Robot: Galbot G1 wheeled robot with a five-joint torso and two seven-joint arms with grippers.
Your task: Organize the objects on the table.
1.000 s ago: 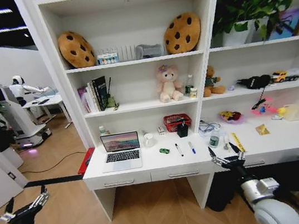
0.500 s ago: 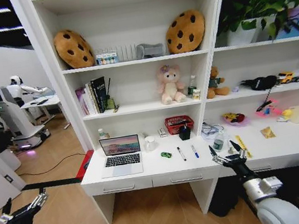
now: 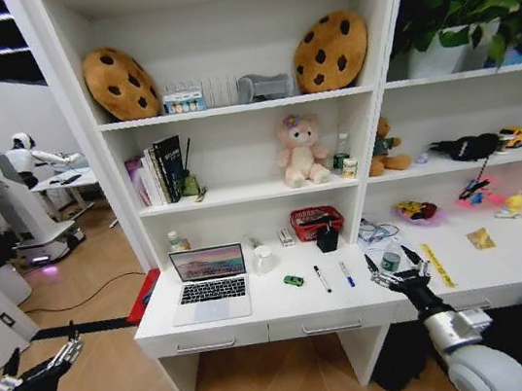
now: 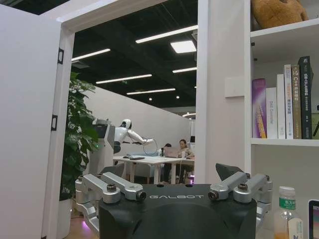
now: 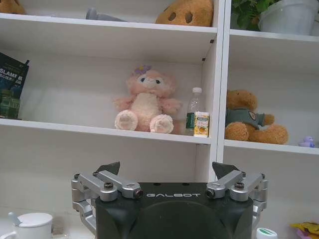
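**Both sets of fingers spread, nothing held — desk items lying loose**

Fingers [image 3: 380, 279] of the right gripper [image 3: 398, 274] are splayed apart and grasp nothing; the gripper hangs before the desk's [image 3: 259, 316] front edge, toward its right part, just in front of a yellow ruler [image 3: 438, 265]. In the right wrist view the same gripper [image 5: 168, 174] shows its two fingertips well apart, facing the shelves with a pink plush bear [image 5: 145, 101] behind.

Left gripper [image 3: 39, 369] — fingers released too, empty — sits high over the wooden floor, well apart from the desk's left end. The left wrist view shows the left gripper [image 4: 172, 179], fingertips apart, aimed past a row of books [image 4: 284, 102].

On the desk:
- silver laptop [image 3: 209, 282], lid open, screen lit, near the left front corner.
- white mug [image 3: 264, 258] just beside the laptop, toward the back edge.
- tiny green toy car [image 3: 293, 280] near the middle, apart from the laptop.
- two white pens — black-capped pen [image 3: 321, 279] and blue-capped pen [image 3: 345, 273] — lying side by side, not touching, between the car and the right gripper.
- red basket [image 3: 315, 221] at the back edge, behind the pens.
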